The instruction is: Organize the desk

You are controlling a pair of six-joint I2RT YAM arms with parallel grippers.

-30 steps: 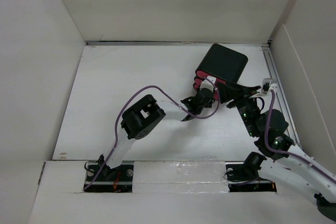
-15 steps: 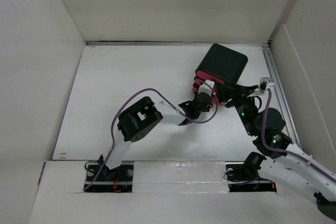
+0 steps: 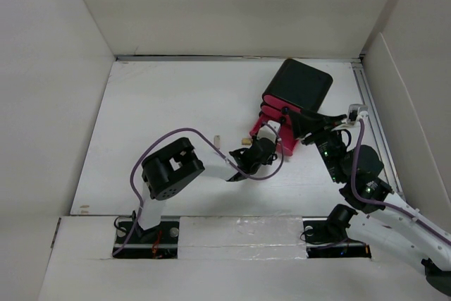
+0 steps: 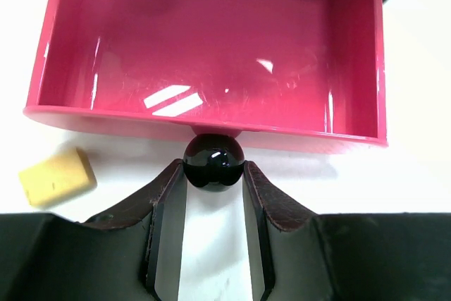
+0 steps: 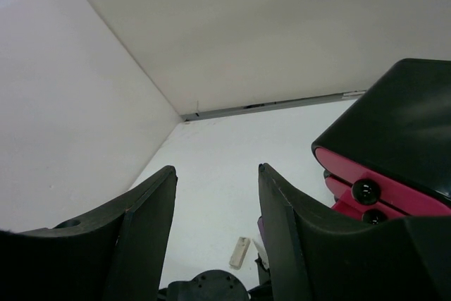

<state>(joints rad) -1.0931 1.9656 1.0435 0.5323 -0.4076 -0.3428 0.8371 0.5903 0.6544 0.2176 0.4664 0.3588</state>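
- Desk: 1 white tabletop, flooring the walled bay ahead of both arm bases. Everything else sits on it.
- Far right of centre on it: 1 black cabinet. We count 3 pink drawers, 2 shut and 1 bottom drawer standing open and empty.
- Knobs: 3 black, 1 per drawer. The open drawer's knob is the one in play.
- Left gripper: clenched on that knob, 1 finger on each side. The drawer lies straight ahead of it, long axis crosswise to the fingers, slide axis in line with them.
- Loose items: 2. Tan block lies just beside the drawer's front, off the left gripper's left side. 2nd block lies farther left, apart from the first.
- Right gripper: released, nothing between the fingers, up by the cabinet's near side. Whether it touches the cabinet, we cannot tell.
- We judge the left arm nearer both blocks. Putting them in the drawer means letting go of the knob first.
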